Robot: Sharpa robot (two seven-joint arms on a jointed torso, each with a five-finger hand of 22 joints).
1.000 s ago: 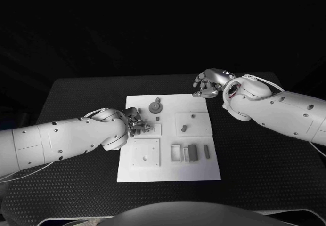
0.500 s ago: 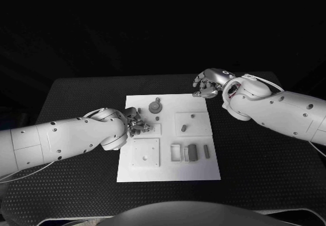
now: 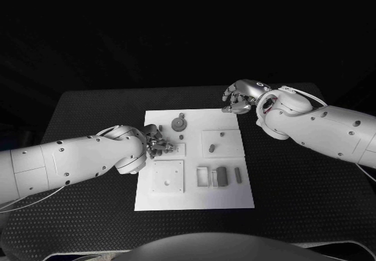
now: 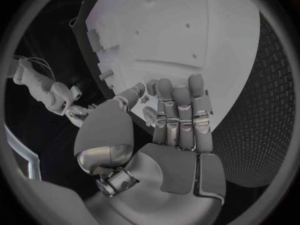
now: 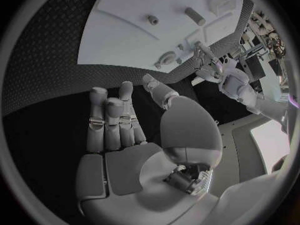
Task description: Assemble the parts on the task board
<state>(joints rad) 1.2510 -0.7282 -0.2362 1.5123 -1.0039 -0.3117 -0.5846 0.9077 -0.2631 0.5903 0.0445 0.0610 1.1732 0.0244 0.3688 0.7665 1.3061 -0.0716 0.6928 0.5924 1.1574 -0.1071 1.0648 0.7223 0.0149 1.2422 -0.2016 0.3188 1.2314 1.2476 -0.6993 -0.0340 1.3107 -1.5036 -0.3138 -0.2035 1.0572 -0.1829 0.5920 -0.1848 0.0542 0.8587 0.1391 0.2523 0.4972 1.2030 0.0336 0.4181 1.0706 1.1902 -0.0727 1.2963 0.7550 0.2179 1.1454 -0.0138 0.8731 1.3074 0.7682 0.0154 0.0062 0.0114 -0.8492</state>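
The left hand [image 3: 157,142] sits over the left edge of the task board [image 3: 196,193], left of centre in the head view. Its silver fingers [image 4: 181,110] lie side by side, reaching over the board's white surface, with the thumb bent in beside them; a small grey part [image 4: 150,116] shows between thumb and fingers, but I cannot tell whether it is pinched or merely lying beneath.

The right hand [image 3: 239,98] is in the upper right of the head view, at the board's far right corner, above the black desk [image 3: 298,185]. In its wrist view the fingers [image 5: 109,120] are stretched out, close together, with the thumb held apart, and nothing is in them.

The board is a flat, matt white rectangular plate in the middle of the desk, whose surface is dark and finely dimpled. On the board lie a round grey disc [image 3: 180,124] near the top, a short grey peg [image 3: 211,147] on a raised square panel at centre right, and a thick grey block and a slim grey bar beside two white trays lower right. A square white plate [image 3: 168,176] with small holes sits at lower left.
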